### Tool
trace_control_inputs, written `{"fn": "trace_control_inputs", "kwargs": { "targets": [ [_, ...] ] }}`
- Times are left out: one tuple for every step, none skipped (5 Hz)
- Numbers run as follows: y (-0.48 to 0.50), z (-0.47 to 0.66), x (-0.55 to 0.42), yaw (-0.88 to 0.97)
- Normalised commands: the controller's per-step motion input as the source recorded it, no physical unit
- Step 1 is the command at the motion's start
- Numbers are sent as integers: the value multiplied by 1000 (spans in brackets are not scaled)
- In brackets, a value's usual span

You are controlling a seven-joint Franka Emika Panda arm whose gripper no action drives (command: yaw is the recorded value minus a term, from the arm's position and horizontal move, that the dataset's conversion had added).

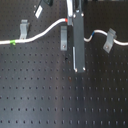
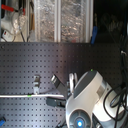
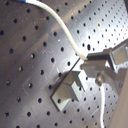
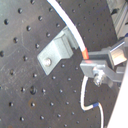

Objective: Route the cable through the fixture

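Note:
The white cable [image 1: 45, 33] runs across the black perforated board from the first exterior view's left. It carries a green band near that end and a red band beside the arm. My gripper [image 1: 76, 27] is shut on the cable just past the red band [image 4: 85, 52], and the arm hides its fingertips in the first exterior view. In the second wrist view the gripper [image 4: 90, 66] pinches the cord right beside the fixture [image 4: 56, 48]. The fixture [image 1: 63, 38] is an upright grey clip with a hole, and the cable passes by its upper end. The cable [image 3: 67, 32] drops slack beyond the gripper [image 3: 89, 62].
Three grey clips stand on the board. The cable lies in both the left one [image 1: 23, 29] and the right one [image 1: 110, 40]. The white arm body [image 2: 87, 102] fills the second exterior view's lower right. Shelves with clutter [image 2: 50, 20] stand behind the board.

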Motion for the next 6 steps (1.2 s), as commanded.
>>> {"fn": "trace_control_inputs", "kwargs": {
  "targets": [
    [-37,66,-306,646],
    [-18,57,-119,51],
    [-359,253,-559,160],
    [-257,363,-472,0],
    [0,13,0,0],
    [331,-63,258,223]
  ]
}}
